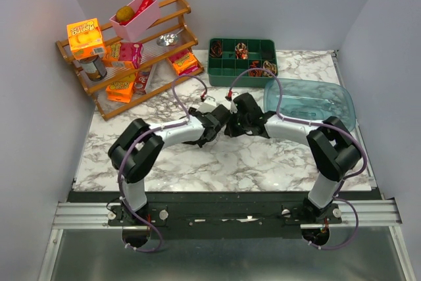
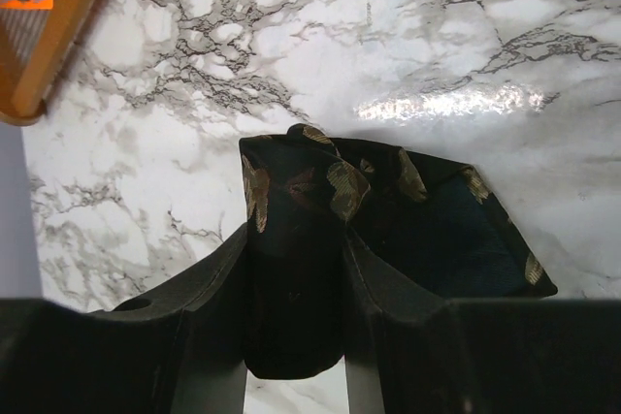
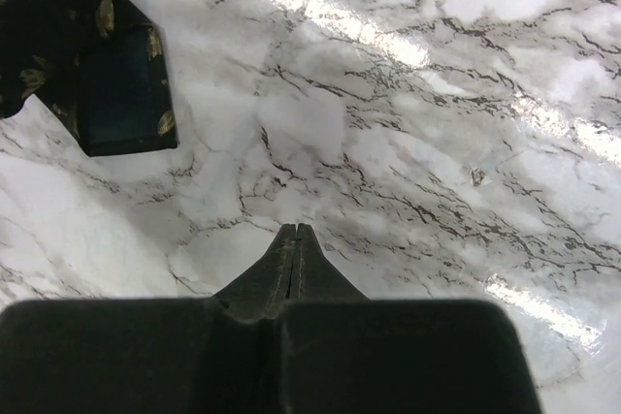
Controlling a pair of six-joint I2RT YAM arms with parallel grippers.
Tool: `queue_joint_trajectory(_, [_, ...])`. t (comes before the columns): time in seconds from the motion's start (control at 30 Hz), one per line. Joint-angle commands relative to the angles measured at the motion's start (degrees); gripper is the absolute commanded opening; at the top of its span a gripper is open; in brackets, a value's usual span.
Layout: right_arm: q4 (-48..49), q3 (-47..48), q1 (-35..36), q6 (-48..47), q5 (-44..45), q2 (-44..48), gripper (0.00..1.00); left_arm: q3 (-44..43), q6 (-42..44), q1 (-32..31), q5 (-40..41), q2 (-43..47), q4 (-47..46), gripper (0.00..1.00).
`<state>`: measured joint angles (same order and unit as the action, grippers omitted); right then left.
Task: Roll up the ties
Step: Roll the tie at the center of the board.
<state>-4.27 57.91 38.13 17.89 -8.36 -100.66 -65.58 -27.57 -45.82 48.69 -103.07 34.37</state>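
Note:
A dark tie with tan-gold leaf shapes lies bunched on the marble in the left wrist view. One rolled or folded part of it runs back between the fingers of my left gripper, which is partly open. My right gripper is shut with nothing in it and hovers over bare marble. A corner of the same tie shows at its upper left. From above, both grippers meet at mid-table and hide the tie. Small coiled ties sit in the green tray.
A green compartment tray stands at the back centre. A clear teal tub lies to the right of it. A wooden rack with snack boxes and a pink bin fills the back left, and its corner is near my left gripper.

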Motion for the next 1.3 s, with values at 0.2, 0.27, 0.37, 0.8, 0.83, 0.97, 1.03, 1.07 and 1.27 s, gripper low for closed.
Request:
queue_joint_trajectory(0.2, [-0.03,-2.36,-1.57,0.66,2.56,0.64,0.01,-2.71,-4.60,-4.62,-1.30,-5.92,1.14,0.55])
queue_joint_trajectory(0.27, [0.05,-2.63,-1.92,0.57,2.65,0.73,0.01,-1.66,-4.51,-4.71,-2.89,-5.31,-0.78,0.57])
queue_joint_trajectory(0.37, [0.05,-2.98,-2.18,0.66,2.65,0.91,0.01,-0.08,-4.24,-4.80,-6.49,-3.64,-3.59,0.64])
queue_joint_trajectory(0.8, [-0.12,-1.93,-2.27,0.39,0.98,0.99,0.01,3.79,-2.58,-5.07,-17.39,3.30,-13.44,0.74])
queue_joint_trajectory(0.83, [0.05,-1.66,-2.18,0.22,0.28,1.08,0.01,4.06,-2.57,-5.07,-17.83,3.92,-13.80,0.75])
queue_joint_trajectory(0.97, [0.40,-0.34,-2.27,-0.31,-2.18,1.96,0.01,4.23,-2.75,-4.89,-17.31,6.56,-14.07,0.76])
queue_joint_trajectory(1.03, [0.93,0.80,-2.27,-0.31,-3.93,2.57,0.01,4.32,-2.75,-4.01,-17.13,9.01,-13.89,0.77])
queue_joint_trajectory(1.07, [1.02,1.15,-2.18,-0.31,-4.47,2.84,0.01,4.50,-2.75,-3.58,-17.22,10.07,-13.80,0.78])
queue_joint_trajectory(1.27, [2.60,6.24,-1.04,-0.57,-8.34,3.19,0.01,7.21,-2.40,2.92,-23.87,19.30,-14.77,0.88])
